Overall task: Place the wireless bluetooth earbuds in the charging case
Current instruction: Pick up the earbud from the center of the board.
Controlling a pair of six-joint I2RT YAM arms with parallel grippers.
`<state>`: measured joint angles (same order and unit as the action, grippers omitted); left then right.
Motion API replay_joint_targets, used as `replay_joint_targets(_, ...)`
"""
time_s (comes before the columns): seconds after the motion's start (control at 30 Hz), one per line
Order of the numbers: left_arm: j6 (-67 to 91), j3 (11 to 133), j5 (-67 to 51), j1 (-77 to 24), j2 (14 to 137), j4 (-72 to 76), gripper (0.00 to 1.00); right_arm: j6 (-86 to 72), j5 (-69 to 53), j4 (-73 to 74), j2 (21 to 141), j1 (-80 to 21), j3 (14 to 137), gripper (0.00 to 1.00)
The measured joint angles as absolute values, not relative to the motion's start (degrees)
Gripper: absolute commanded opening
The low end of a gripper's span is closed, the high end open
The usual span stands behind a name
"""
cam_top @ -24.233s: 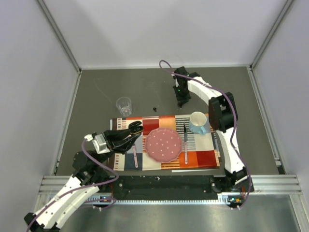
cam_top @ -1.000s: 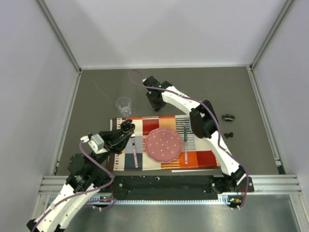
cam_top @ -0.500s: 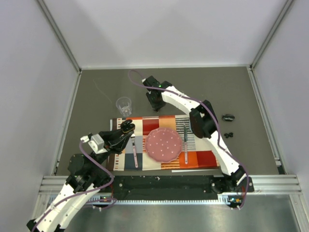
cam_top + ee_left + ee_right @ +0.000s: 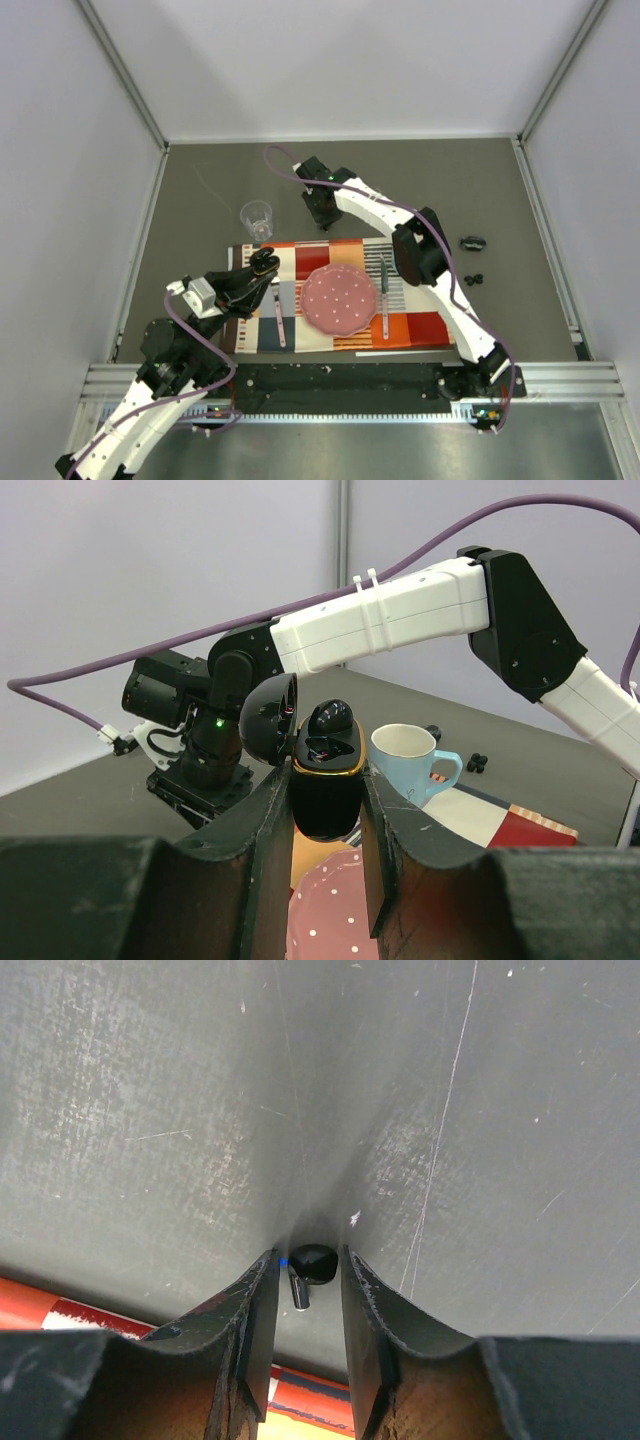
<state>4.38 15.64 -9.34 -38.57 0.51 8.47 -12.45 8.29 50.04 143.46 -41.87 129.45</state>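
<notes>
Two fingers (image 4: 265,860) of our left gripper (image 4: 327,785) squeeze the small black rounded charging case (image 4: 325,805) in the middle of the left wrist view, its lid open with one tiny glossy black earbud (image 4: 330,718) inside. Our right gripper (image 4: 310,1260) is closing around another black earbud (image 4: 314,1260) low in its view.

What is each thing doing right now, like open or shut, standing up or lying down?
charging case: lid open.
first earbud: seated in the case.
second earbud: lying on the table.
left gripper: shut on the charging case.
right gripper: slightly open, closing around the second earbud.
blue mug: upright.
clear cup: upright.
pink plate: bare, flat on the mat.
</notes>
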Motion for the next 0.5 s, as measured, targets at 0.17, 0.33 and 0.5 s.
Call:
replay_joint_targets(0.17,4.4,15.6,-9.3,-38.6,0.5,8.5,0.00,-12.4,8.3,49.9,143.5,-41.8,129.4,0.26)
replay_joint_targets(0.33,4.4,15.6,-9.3,-38.6,0.5,8.5,0.00,-12.3,8.4,49.8,143.5,-41.8,129.4,0.18)
replay_joint_targets(0.5,4.4,15.6,-9.3,-38.6,0.5,8.5,0.00,-12.4,8.6,49.8,143.4,-41.8,129.4,0.11)
